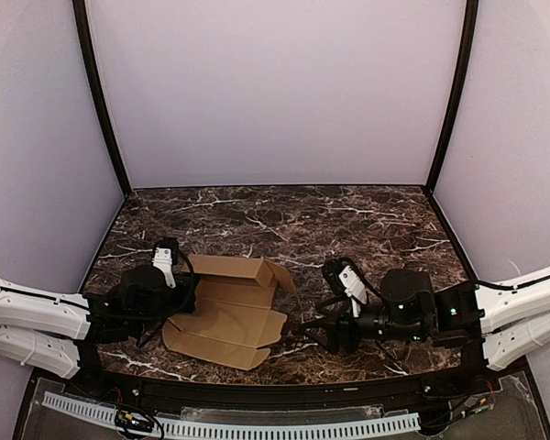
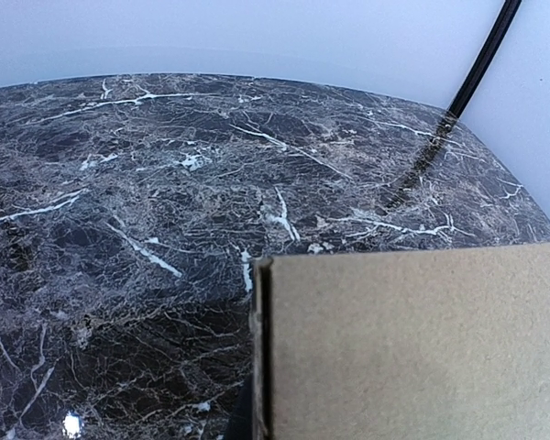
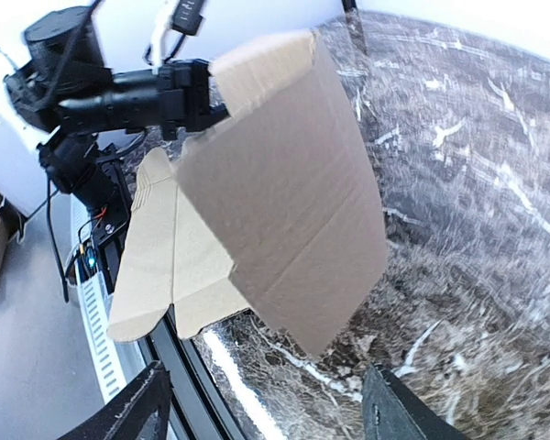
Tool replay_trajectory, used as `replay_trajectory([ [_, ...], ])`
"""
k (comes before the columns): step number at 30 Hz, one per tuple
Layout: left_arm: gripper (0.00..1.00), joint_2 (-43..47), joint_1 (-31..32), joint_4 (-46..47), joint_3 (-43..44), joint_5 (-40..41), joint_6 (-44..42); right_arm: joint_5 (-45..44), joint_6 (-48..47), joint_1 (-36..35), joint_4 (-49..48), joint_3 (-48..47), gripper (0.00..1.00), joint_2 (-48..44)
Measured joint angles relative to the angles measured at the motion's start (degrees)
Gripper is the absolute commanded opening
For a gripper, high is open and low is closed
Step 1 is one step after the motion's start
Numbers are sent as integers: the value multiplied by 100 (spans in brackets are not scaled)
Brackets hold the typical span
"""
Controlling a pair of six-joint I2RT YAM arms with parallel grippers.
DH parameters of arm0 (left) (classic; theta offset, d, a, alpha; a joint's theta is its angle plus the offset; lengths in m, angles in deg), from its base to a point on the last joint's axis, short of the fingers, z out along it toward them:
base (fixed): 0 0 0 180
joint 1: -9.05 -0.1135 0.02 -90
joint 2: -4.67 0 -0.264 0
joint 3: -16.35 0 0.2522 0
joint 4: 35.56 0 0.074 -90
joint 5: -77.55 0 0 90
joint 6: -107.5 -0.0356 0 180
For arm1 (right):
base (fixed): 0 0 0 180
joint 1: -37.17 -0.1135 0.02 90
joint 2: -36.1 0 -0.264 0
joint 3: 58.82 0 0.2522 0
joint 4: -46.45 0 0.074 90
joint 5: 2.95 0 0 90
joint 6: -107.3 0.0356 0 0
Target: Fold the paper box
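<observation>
a: so, what does the bench (image 1: 348, 220) look like?
b: dark brown marble pattern with white veins all over, glossy enough to catch a spot of light in the left wrist view. it fills the floor of a booth.
a: and the room around it?
b: pale lilac walls (image 1: 275, 92) on three sides, plain, with black posts (image 1: 101, 101) running up the two back corners. a white slotted strip (image 1: 257, 428) lies along the near edge.
a: where is the box (image 1: 225, 316)?
b: over the near left part of the bench, in front of the left arm. it's brown cardboard, half folded: the bottom flaps are held up off the marble, one long panel stands up tilted along the far side, and a small end flap sticks out on the right.
a: is anything holding it?
b: the left pincer (image 3: 202, 96) is clamped tight on the left end of the box; the right wrist view shows it pinching the corner.
a: and the right pincer (image 1: 310, 328)?
b: it's spread wide with nothing in it, low over the bench just right of the box and pointing at it, not touching. its two fingers (image 3: 128, 408) sit far apart at the bottom of its own view, with the panel ahead of them.
</observation>
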Motion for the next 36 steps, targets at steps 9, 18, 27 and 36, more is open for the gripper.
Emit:
replay_trajectory([
  [9,1,-2,0,50,0,-90,-120,-96,-1008,2,1086,-367,48,-680],
  [18,1,4,0,151,0,-490,-339,-396,-1923,140,1665,-1080,40,-391],
  [27,1,201,0,153,-2,-713,-426,175,-2382,354,1773,-1373,40,144],
  [36,1,201,-46,153,-2,-750,-446,682,-2422,380,1757,-1558,40,597],
])
